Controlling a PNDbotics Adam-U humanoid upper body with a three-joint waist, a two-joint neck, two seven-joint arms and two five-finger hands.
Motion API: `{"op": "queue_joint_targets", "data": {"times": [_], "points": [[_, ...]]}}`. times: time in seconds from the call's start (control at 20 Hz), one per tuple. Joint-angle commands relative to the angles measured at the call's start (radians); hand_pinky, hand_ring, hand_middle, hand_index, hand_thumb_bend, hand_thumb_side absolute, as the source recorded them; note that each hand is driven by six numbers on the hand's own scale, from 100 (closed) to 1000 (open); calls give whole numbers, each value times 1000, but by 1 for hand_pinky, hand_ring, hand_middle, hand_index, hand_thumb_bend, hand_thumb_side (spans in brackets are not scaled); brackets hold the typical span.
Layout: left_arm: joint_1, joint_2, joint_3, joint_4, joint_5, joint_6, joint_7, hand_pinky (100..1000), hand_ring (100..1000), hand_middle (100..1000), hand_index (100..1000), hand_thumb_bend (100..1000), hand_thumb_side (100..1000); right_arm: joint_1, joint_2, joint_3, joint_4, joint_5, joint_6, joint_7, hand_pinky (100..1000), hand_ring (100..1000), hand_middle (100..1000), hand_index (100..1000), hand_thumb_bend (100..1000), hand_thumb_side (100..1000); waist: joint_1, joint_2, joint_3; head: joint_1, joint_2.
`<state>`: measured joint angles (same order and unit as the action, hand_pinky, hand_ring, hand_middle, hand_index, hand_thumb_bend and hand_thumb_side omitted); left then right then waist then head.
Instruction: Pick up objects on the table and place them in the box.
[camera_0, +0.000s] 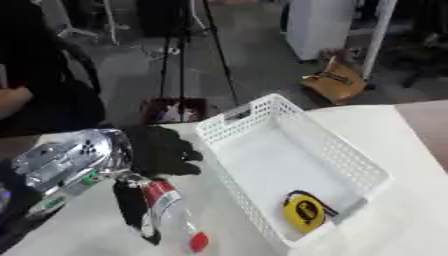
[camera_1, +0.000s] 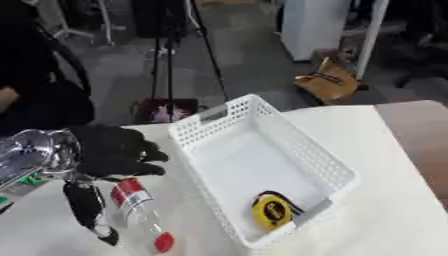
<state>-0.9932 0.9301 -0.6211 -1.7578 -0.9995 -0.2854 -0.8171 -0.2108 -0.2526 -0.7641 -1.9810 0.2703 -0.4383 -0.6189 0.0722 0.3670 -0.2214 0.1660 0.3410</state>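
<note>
While my left hand (camera_1: 109, 150) reaches, still open, for clear bottle (camera_1: 140, 210), red cap pointing down toward me, just left of white box (camera_0: 262, 112): grip, lift straight, clear near wall, then release inside beside yellow tape measure (camera_0: 304, 212). Right hand not visible.

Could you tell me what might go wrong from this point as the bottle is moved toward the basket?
The left hand reaches for the clear bottle near its base, so the long red-capped end could hang low and swing or slip. That low end might catch the near wall of the white basket on the way over. Dropped carelessly, the bottle may land on the yellow tape measure already inside.
</note>
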Motion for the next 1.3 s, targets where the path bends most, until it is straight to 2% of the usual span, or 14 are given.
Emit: {"op": "queue_joint_targets", "data": {"times": [0.05,0.3,0.45,0.6,0.75,1.3], "points": [[-5,46,8,-36,5,-134,-90,938,1000,976,992,918,775,-3,-40,-9,-19,-7,9,-34,725,531,535,651,100,671,-4,-20,-1,4,-5],[2,55,10,-40,0,-175,-90,938,1000,971,977,916,765,-4,-42,-7,-19,-5,24,-84,724,530,535,651,100,645,0,-21,-5,6,-5],[-5,47,10,-28,-11,-187,-90,935,1000,963,964,864,750,-4,-43,-6,-19,-2,30,-105,725,531,535,651,100,635,1,-21,-6,8,-6],[-21,24,4,-3,-18,-190,-90,931,995,952,949,830,724,-2,-41,-3,-19,0,33,-113,724,530,535,651,100,636,-2,-20,-6,9,-4],[-38,2,-5,27,-33,-197,-90,925,991,945,940,834,714,-1,-40,-2,-19,2,32,-118,724,530,535,651,100,635,-4,-20,-6,10,-2],[-74,-62,-38,135,-87,-269,-90,912,980,920,903,779,668,1,-37,-4,-19,4,34,-147,724,530,536,651,100,615,-6,-15,-12,20,-6]]}}
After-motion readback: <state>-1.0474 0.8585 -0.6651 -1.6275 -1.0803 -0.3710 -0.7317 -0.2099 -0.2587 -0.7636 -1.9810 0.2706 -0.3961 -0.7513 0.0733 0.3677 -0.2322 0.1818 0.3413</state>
